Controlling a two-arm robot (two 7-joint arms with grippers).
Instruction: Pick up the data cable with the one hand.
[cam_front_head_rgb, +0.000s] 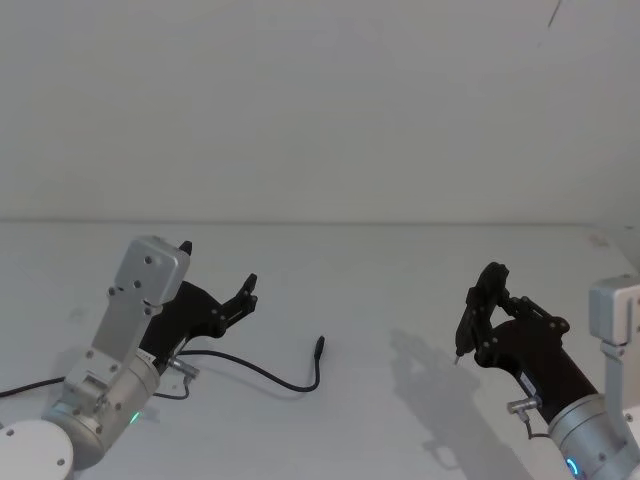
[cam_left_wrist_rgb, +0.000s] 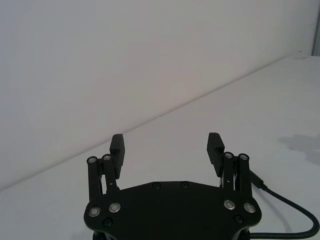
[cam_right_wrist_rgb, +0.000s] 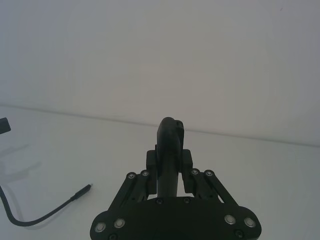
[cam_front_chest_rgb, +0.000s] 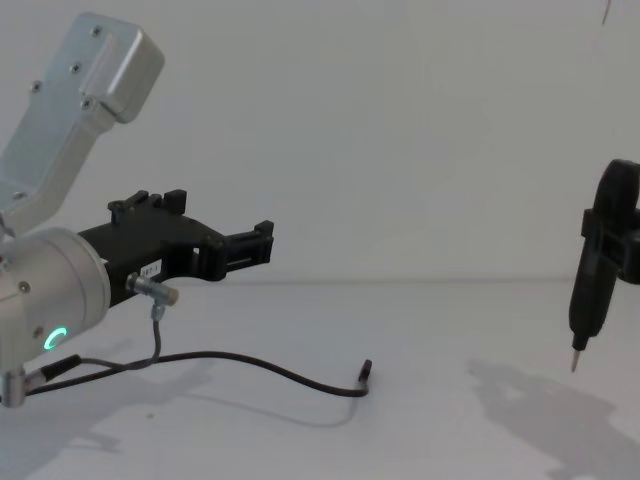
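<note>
Left claw (cam_left_wrist_rgb: 166, 145) spread above data cable (cam_front_head_rgb: 320, 347) — right claw (cam_front_head_rgb: 488, 297), well apart, pinches a black tool with a thin metal tip.

Head view from above, chest view low, side-on, wrist views close; data cable (cam_front_head_rgb: 318, 352) common to all.

The data cable (cam_front_head_rgb: 262, 371) (thin black cord, small rectangular plug) lies loose on the white tabletop (cam_front_head_rgb: 400, 300). It curves out from beneath the left pincer (cam_front_head_rgb: 217, 268), and its plug end tips upward. The left pincer (black, angular) hovers above the tabletop, jaws apart, holding nothing.
</note>
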